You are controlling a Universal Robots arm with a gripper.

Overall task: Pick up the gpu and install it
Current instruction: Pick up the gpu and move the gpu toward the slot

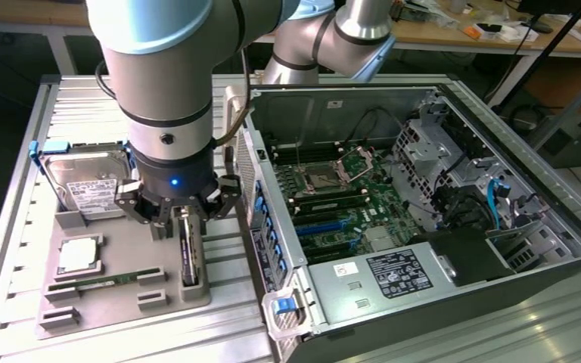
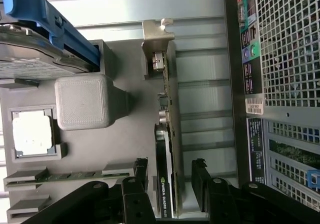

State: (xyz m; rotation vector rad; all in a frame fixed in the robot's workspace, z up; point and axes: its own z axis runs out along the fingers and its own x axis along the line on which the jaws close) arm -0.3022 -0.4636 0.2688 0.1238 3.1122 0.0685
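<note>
The gpu stands on its edge in a slot of the grey holder tray, just beside the open computer case. In the wrist view the gpu is a thin dark card with a beige metal bracket at its far end. My gripper hangs right over the card's near end. The gripper is open, with one of its black fingers on each side of the card. A gap shows between each finger and the card.
On the same tray lie a hard drive in a blue caddy, a processor chip and a narrow memory stick. A grey block rises near the card. The case's perforated rear wall stands close alongside.
</note>
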